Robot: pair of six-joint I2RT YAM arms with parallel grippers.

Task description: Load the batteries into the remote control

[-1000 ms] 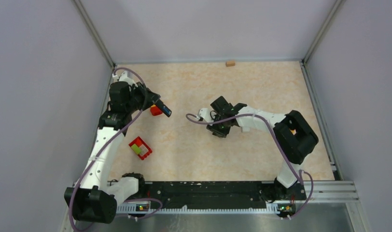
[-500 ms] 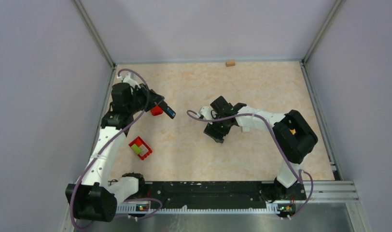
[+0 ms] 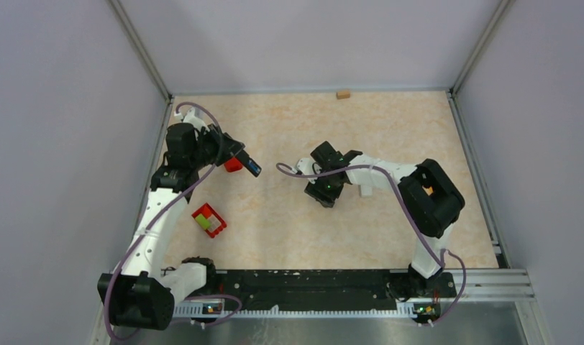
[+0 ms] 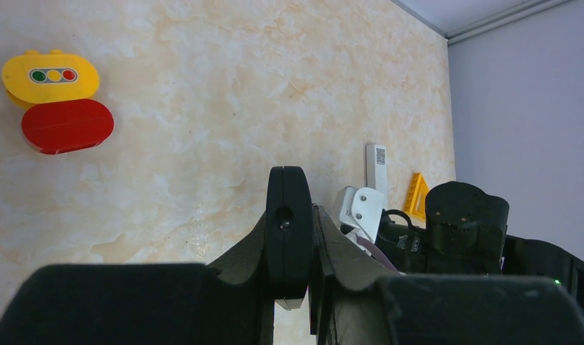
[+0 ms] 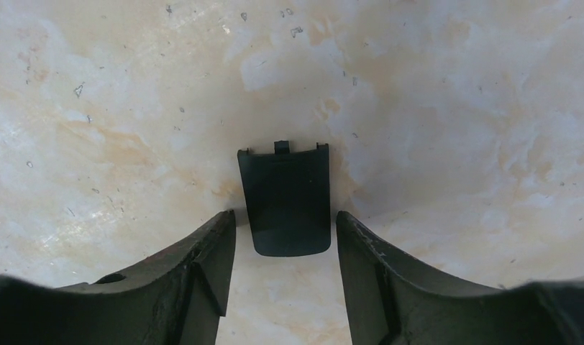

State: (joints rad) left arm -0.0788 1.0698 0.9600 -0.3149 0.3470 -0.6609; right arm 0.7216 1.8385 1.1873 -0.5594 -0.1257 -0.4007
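Your left gripper (image 4: pixel 292 241) is clenched on the remote control (image 4: pixel 288 215), holding it off the bench (image 3: pixel 390 129) near the far-left corner. The remote's long axis runs on from the fingers, out from that corner toward the bench's middle, roughly level as far as you can tell. Its free end leads, and in the left wrist view a narrow edge faces up.

Your right gripper (image 5: pixel 285 219) is released, its jaws apart on either side of the battery cover (image 5: pixel 285 194). The cover lies flat near the middle of the bench, its tabbed end pointing away from the wrist, and neither finger seems to touch it.

Judging by the cover lying loose, you are at the stage where the compartment is open. I cannot make out any battery in these views, so I can't tell whether the batteries are in yet. If they are, the next move likely calls for closing the right claw on the cover, lifting it, and bringing it over to the remote's open side.
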